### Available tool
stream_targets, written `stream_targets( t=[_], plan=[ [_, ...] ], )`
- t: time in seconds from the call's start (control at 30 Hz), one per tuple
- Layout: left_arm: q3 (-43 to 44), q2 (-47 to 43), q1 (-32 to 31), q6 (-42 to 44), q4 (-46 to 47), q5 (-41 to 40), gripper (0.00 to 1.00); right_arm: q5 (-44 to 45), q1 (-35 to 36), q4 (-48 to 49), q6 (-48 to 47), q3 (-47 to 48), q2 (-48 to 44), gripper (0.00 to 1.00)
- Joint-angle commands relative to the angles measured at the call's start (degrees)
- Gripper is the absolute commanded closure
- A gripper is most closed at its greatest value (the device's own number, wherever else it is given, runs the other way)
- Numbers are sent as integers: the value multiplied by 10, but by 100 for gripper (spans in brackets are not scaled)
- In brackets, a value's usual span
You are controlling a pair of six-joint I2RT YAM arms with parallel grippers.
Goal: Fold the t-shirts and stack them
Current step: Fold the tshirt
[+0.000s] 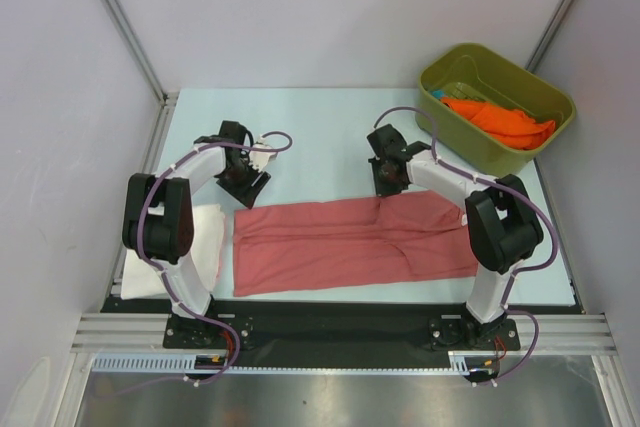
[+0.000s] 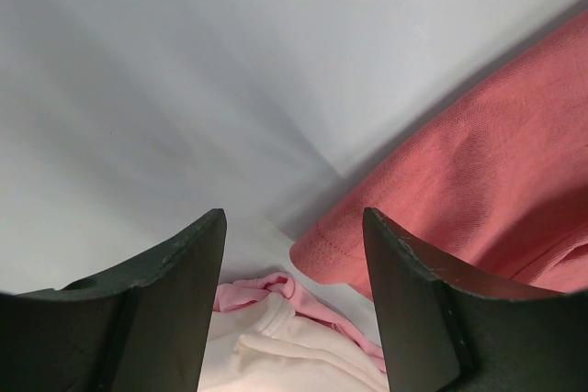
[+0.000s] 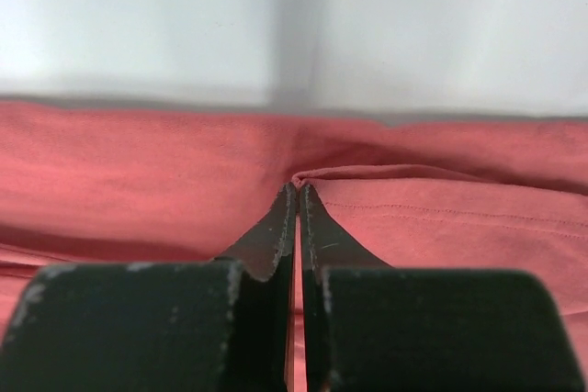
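Right gripper [image 3: 299, 188] fingers, closest to their wrist lens, are clenched tight, and the tips appear to nip a small pucker on the far edge of the salmon-red t-shirt [image 1: 350, 242].

Table [image 1: 320, 127]: pale and flat, carrying all items.

Salmon-red t-shirt: spread as a long band across the middle, between the 2 arms. It is narrowed lengthwise but not yet folded short.

Olive-green bin [image 1: 470, 142]: far right corner, holding the orange t-shirt [image 1: 500, 122].

White t-shirt [image 1: 205, 237]: folded, near left, just beside the salmon one.

Left gripper [image 2: 294, 227]: jaws released, grasping nothing, poised at the salmon shirt's far left corner.

Risks, as judged:
- The right pinch holds very little cloth and may slip on lifting.
- Only 1 layer may be caught, so the fold would open.
- With 1 corner ungripped, the band would drag askew.
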Motion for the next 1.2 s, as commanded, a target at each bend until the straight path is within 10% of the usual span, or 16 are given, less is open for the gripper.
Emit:
stream_targets(
  t=[0.0,0.53,0.77,1.17],
  plan=[
    [16,-10,3,6,3,-6,33,-8,2,13,-14,-1,-4,100],
    [17,-11,3,10,2,-4,33,-109,1,58,-46,-49,-8,92],
    [30,-11,3,2,-10,18,33,-151,-20,75,-35,-52,-47,19],
    [168,-22,-95,-32,4,185,30,-21,-231,3,106,-176,-245,40]
  ],
)
